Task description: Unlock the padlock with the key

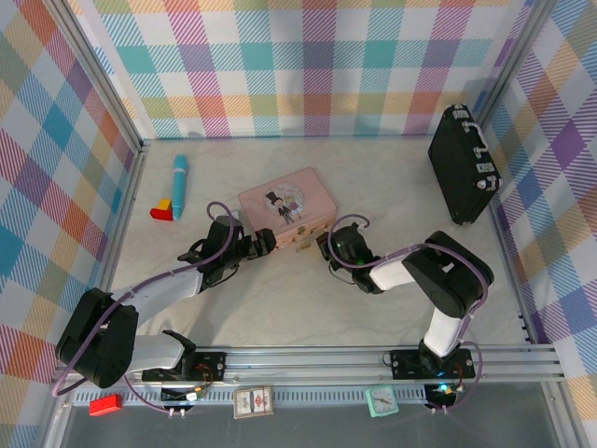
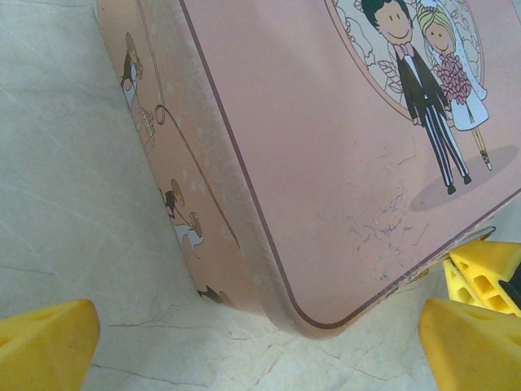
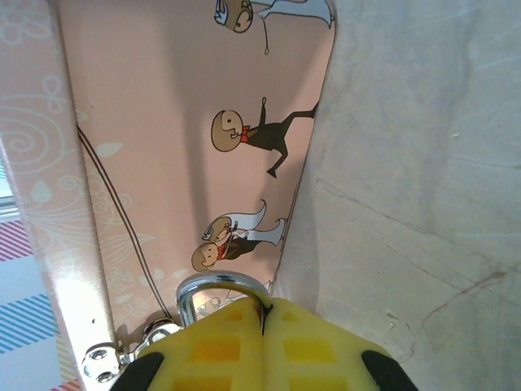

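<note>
Pink tin carries the padlock on its front edge, shackle peeking above the right jaws, pressed together; whether they pinch the key is hidden. The left jaws gape astride the tin's near corner: better close them to steady the tin, then twist gently.

A lab robot cell: aluminium frame rails behind the left hand, plaid backdrop walls ahead and beside it, marble-look worktop beneath.
</note>
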Available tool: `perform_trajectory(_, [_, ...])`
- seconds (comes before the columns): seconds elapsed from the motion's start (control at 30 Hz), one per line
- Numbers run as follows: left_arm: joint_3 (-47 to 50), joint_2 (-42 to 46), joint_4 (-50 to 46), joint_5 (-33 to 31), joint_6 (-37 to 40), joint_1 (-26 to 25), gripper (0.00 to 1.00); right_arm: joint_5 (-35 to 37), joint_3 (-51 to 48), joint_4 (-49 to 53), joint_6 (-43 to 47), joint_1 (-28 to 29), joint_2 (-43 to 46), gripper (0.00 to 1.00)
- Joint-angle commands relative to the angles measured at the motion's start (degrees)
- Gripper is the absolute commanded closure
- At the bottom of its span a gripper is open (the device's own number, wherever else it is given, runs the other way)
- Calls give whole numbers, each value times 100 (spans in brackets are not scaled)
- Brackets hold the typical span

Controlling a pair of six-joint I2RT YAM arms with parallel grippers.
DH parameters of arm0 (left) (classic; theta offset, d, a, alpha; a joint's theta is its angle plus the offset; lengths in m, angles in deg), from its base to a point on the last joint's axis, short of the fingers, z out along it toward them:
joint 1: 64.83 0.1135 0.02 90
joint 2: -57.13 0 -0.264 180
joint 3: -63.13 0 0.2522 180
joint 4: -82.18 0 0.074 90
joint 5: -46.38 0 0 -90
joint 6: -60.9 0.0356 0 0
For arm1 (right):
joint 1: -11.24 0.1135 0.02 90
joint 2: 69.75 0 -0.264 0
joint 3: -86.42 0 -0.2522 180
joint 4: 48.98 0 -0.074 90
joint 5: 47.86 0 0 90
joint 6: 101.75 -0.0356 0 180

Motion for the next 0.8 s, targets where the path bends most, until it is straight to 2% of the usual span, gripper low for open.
perform_trajectory(0.0, [69,138,89,6,25,88,0,95,-31,231,151,-31,213,100])
perform_trajectory(0.27, [60,165,58,-7,38,88,0,147,-58,647,500,-74,635,100])
perform_trajectory(0.5, [60,199,27,-25,61,88,0,125,-35,2399,1594,-126,1860,100])
perform_trajectory(0.77, [60,353,10,80,106,94,0,335,189,4572,3250,-162,3589,100])
